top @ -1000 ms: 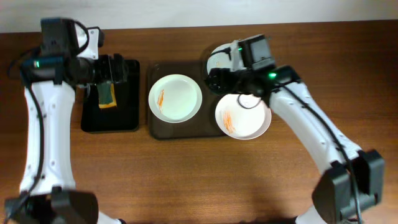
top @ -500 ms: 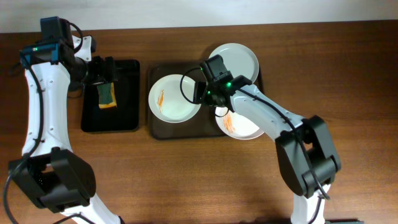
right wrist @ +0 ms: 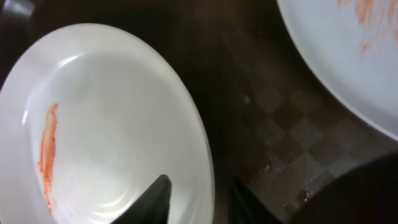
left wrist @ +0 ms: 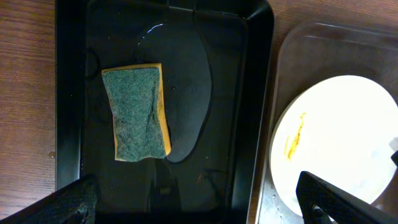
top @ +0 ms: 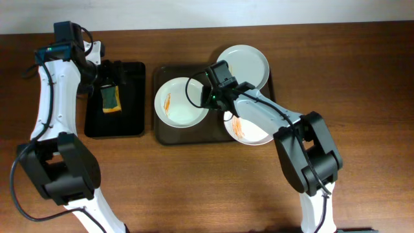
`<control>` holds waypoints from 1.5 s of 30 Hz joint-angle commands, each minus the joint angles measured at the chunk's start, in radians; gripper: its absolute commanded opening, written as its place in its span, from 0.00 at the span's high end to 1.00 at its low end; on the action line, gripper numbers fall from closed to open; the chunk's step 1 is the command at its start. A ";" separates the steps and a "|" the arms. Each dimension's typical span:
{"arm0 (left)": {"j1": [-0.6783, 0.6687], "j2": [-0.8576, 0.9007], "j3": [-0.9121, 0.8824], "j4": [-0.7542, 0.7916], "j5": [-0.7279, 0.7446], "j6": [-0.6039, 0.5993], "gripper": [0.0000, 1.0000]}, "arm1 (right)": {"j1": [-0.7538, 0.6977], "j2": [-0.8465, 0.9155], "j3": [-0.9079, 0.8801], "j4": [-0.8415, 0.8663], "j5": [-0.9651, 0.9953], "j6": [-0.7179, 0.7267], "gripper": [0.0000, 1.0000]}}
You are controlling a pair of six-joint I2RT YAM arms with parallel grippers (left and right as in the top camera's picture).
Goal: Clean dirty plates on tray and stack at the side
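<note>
Right wrist view: right gripper, slightly parted, straddles the rim of the smeared plate on the tray near the far edge of the desk and should pinch squarely before lifting; left gripper hangs wide.

I'm looking at a brown wood-grain bench that fills the overhead view from side to side. Two trays rest directly on it, side by side and just apart, with a thin strip of bare wood between them. The small black tray lies below my left hand. The larger dark brown tray lies below my right hand and reaches out to both sides of it. Beyond both hands, the bench's far edge meets a pale wall.
</note>
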State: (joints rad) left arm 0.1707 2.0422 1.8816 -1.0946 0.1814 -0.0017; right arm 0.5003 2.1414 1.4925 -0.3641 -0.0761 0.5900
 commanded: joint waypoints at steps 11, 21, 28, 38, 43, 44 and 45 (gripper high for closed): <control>0.002 0.029 0.017 0.006 -0.099 -0.006 0.04 | 0.013 0.071 0.017 0.027 -0.025 -0.009 0.96; 0.002 0.145 0.017 0.021 -0.121 -0.011 0.19 | 0.016 0.071 0.017 0.012 -0.025 -0.009 0.96; 0.002 0.222 0.017 0.101 -0.123 -0.010 0.19 | 0.016 0.071 0.017 0.013 -0.024 -0.009 0.96; 0.003 0.293 0.017 0.144 -0.132 -0.025 0.37 | 0.016 0.071 0.017 0.011 -0.024 -0.009 0.95; 0.003 0.291 0.076 0.098 -0.146 -0.040 0.36 | 0.016 0.071 0.017 0.011 -0.024 -0.009 0.95; 0.002 0.291 0.100 0.078 -0.146 -0.040 0.36 | 0.016 0.071 0.017 0.011 -0.024 -0.009 0.95; 0.002 0.291 0.127 0.056 -0.151 -0.040 0.36 | 0.016 0.071 0.017 0.011 -0.024 -0.009 0.95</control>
State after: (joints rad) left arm 0.1711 2.3219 1.9202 -0.9962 0.0425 -0.0242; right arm 0.5022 2.1872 1.5009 -0.3439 -0.0944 0.5831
